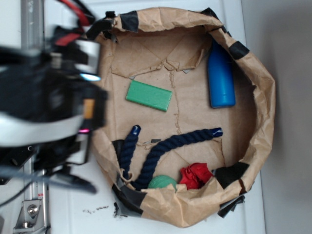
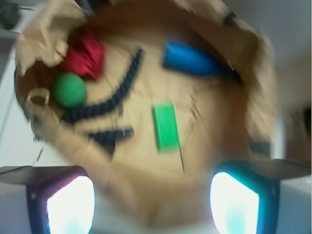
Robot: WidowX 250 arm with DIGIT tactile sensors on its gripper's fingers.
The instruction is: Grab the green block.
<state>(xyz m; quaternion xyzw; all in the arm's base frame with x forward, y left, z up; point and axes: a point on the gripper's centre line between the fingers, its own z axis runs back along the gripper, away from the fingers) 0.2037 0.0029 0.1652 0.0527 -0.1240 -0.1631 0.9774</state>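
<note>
Looking at the exterior view, you've got the green block [image 1: 149, 95] lying flat on the floor of the brown paper basin [image 1: 265, 97], toward its left wall and a bit above centre, tilted slightly, nothing touching it; the wrist view shows the same block [image 2: 165, 126] near the middle of the basin floor, long axis running away from the camera; the gripper [image 2: 148, 202] sits well apart from the block, over the basin's near rim, with both lit fingers [image 2: 70, 204] spread wide at the lower corners of that view and nothing between them, so it's open and empty; the arm [image 1: 46, 95] is a blurred dark mass outside the basin's left edge; the blue bottle [image 1: 221, 78] lies along the right wall near the top; the navy rope [image 1: 170, 146] curves across the lower floor, one end near the bottom rim; the green ball [image 1: 162, 183] and a red cloth [image 1: 196, 175] sit side by side against the bottom rim, ball just left of the cloth; black tape [image 1: 129, 20] patches the rim in several spots; wrist frame is motion-blurred, so fine detail is unreadable.
</note>
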